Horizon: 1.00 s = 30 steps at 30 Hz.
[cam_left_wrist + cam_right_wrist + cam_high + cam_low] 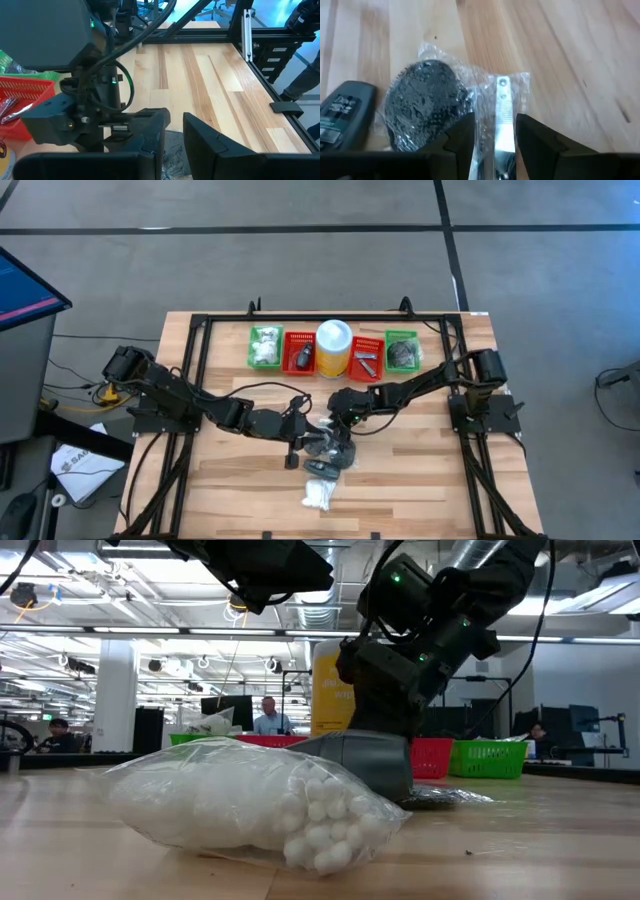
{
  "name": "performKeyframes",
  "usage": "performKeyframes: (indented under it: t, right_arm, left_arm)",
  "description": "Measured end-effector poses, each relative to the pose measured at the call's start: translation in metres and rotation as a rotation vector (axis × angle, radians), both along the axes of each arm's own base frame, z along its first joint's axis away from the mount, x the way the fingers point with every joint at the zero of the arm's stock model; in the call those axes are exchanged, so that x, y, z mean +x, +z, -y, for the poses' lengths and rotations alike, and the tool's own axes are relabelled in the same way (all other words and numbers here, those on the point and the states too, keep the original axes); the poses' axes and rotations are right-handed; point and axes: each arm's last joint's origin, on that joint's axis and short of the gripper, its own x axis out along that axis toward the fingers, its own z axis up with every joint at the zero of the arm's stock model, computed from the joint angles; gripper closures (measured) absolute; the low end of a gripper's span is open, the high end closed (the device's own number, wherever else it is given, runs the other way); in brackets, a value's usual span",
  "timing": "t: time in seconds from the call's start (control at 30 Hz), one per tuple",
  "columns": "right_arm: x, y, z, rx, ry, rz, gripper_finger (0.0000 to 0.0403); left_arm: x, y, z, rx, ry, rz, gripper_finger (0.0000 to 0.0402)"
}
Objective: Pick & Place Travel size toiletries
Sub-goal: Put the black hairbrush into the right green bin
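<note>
Straddling a wrapped nail clipper, right gripper (label unreadable).

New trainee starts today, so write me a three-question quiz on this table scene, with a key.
1. True or false: the bag of white balls sits inside a green basket.
2. What lies between the fingers of the right claw?
A. a silvery clipper in a clear wrapper
B. a white lid
C. a roll of tape
3. How many baskets stand in the row with the yellow canister?

Key
1. False: it lies on the bare table, on the near side of both arms.
2. A. The fingers stand apart on either side of it.
3. Four: two green, two red.
</note>
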Motion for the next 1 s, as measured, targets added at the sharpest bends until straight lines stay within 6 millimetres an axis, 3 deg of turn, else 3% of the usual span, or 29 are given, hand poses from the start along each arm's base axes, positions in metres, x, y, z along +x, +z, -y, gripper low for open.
performKeyframes:
  t: [0.13, 0.33, 0.67, 1.0]
  right_arm:
    - [0.000, 0.000, 0.000, 0.000, 0.003, -0.003, 0.0288]
    - [0.000, 0.000, 0.000, -0.013, 0.032, -0.001, 0.0392]
    - [-0.003, 0.007, 0.000, -0.019, 0.050, -0.006, 0.0402]
    - [-0.015, 0.059, 0.002, -0.072, 0.076, 0.054, 0.0403]
  left_arm:
    - [0.000, 0.000, 0.000, 0.000, 0.000, 0.000, 0.0342]
    - [0.000, 0.000, 0.000, 0.000, 0.000, 0.000, 0.0342]
    - [0.000, 0.000, 0.000, 0.000, 0.000, 0.000, 0.0342]
    - [0.000, 0.000, 0.000, 0.001, 0.000, -0.001, 0.0342]
